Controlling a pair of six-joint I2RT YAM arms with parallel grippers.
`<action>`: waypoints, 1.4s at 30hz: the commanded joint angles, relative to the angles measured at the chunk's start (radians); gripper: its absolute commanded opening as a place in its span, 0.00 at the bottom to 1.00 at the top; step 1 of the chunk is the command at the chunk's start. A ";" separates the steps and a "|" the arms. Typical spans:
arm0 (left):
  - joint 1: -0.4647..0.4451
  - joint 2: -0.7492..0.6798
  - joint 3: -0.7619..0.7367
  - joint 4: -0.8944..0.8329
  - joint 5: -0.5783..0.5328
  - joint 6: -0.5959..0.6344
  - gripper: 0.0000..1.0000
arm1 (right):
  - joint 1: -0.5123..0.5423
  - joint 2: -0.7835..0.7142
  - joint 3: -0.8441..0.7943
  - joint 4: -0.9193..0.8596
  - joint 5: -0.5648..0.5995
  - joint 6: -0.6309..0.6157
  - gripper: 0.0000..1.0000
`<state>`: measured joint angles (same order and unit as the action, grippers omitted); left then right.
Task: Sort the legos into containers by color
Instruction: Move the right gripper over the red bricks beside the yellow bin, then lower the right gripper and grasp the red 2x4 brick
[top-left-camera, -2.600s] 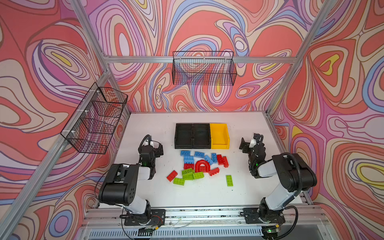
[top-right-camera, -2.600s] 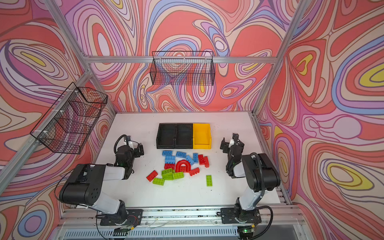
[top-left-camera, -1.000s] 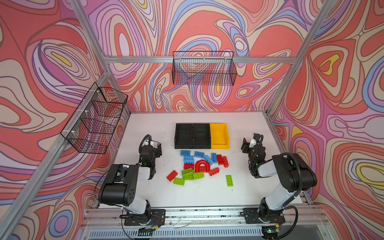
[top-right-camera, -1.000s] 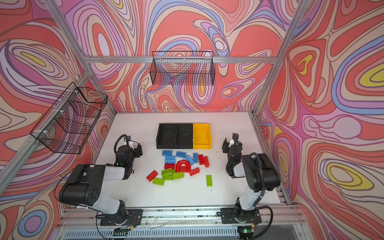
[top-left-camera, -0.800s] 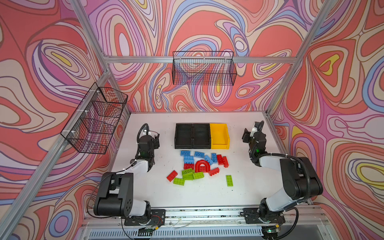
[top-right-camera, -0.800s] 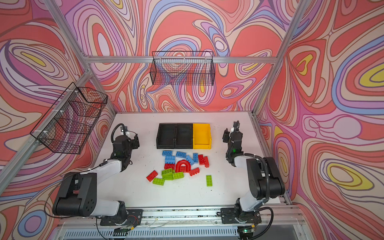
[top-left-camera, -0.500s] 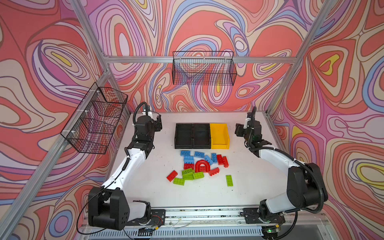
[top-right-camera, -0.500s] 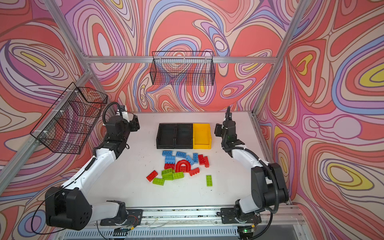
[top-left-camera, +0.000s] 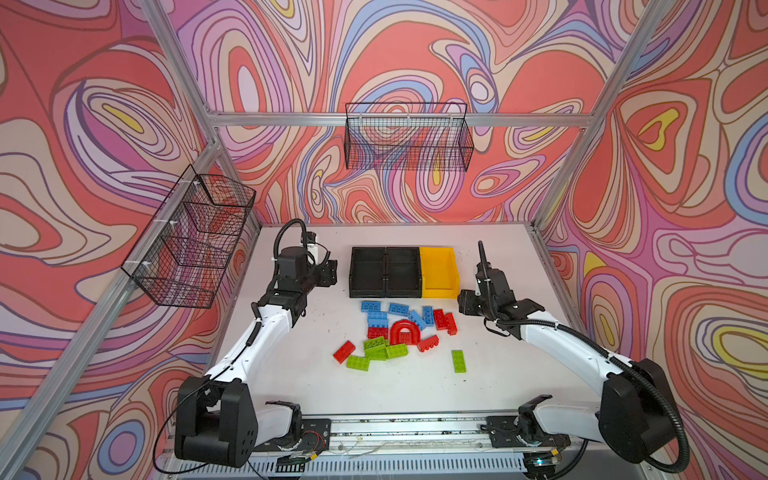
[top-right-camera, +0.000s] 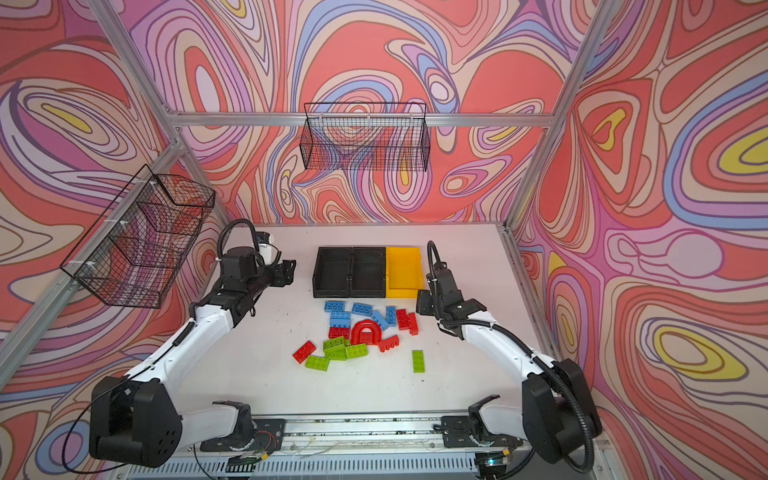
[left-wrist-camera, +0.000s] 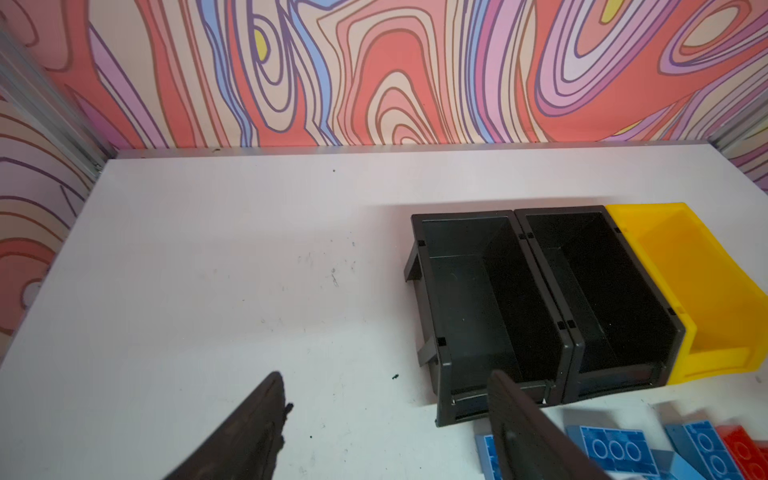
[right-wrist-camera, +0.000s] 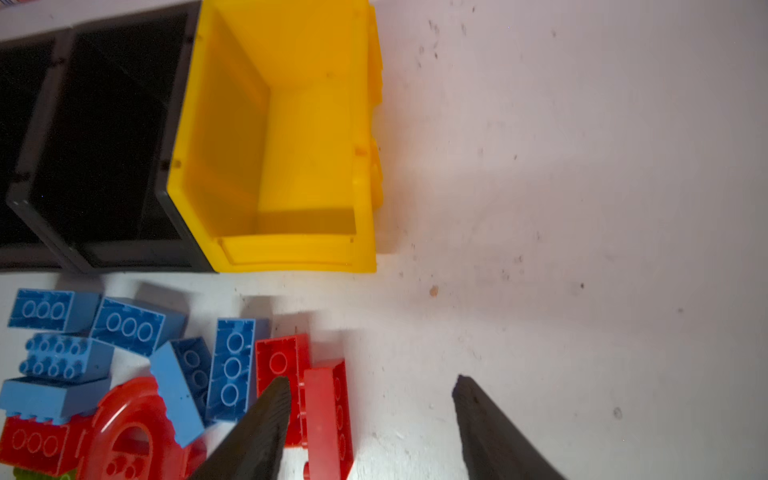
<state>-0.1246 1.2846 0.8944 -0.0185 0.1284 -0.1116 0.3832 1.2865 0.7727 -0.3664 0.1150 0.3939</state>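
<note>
Both jaws are gaping open, holding nothing. The legos (top-left-camera: 401, 332) are lying heaped on the desk (top-left-camera: 291, 374) by the empty bins (top-left-camera: 384, 272). The right jaws are hanging over two reds (right-wrist-camera: 324, 399); the blue (right-wrist-camera: 230, 365) beside them is lying still.

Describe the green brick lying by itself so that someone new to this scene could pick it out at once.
On the white table, find the yellow bin at the right end of the three-bin row. Toward the front edge from it, past the brick pile, lies the lone green brick. The other green bricks bunch together at the pile's front left; this one touches nothing.
</note>
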 joint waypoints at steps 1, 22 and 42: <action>0.000 0.021 0.029 0.010 0.079 -0.042 0.78 | 0.027 0.023 -0.023 -0.041 -0.018 0.072 0.66; -0.004 0.031 0.034 0.005 0.110 -0.053 0.78 | 0.066 0.226 -0.016 0.044 -0.038 0.028 0.47; -0.004 0.024 0.038 -0.001 0.119 -0.056 0.78 | 0.085 0.142 -0.026 0.069 -0.093 0.063 0.45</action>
<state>-0.1249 1.3178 0.9028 -0.0185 0.2359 -0.1612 0.4606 1.4727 0.7567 -0.3058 0.0456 0.4335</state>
